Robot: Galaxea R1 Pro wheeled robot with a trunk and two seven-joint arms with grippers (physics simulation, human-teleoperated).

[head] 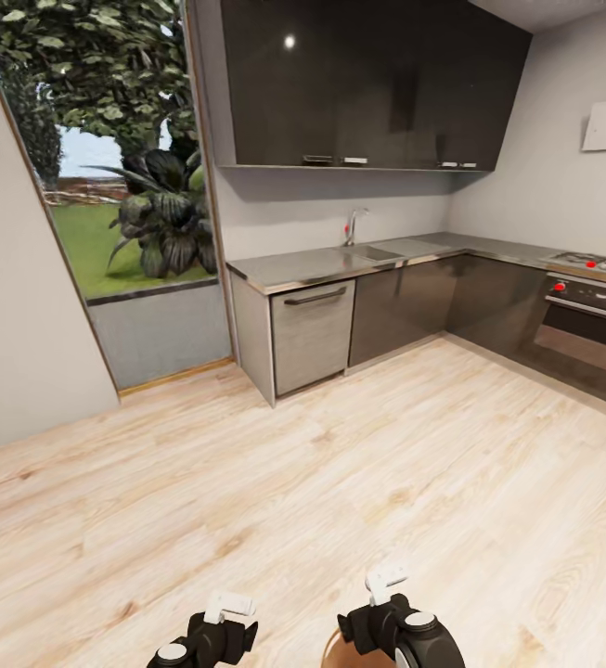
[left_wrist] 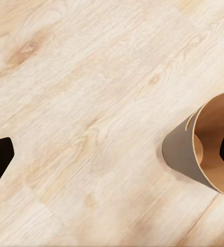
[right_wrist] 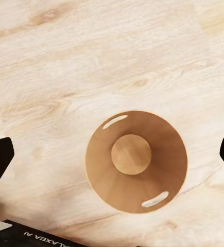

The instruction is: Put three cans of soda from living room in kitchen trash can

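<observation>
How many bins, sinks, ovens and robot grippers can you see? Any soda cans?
Bin: 1
Sink: 1
Oven: 1
Grippers: 2, left and right
Soda cans: 0 in view
Total: 5

Orange-brown inside the tash can — pale wood-grain floor.

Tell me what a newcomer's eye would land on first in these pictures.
The dark glossy wall cabinets over the steel L-shaped counter with its sink tap, straight ahead across the pale wood floor. Left of them, a tall window shows greenery. In the right wrist view, the trash can stands on the floor under the right gripper, its orange-brown inside holding no can.
</observation>
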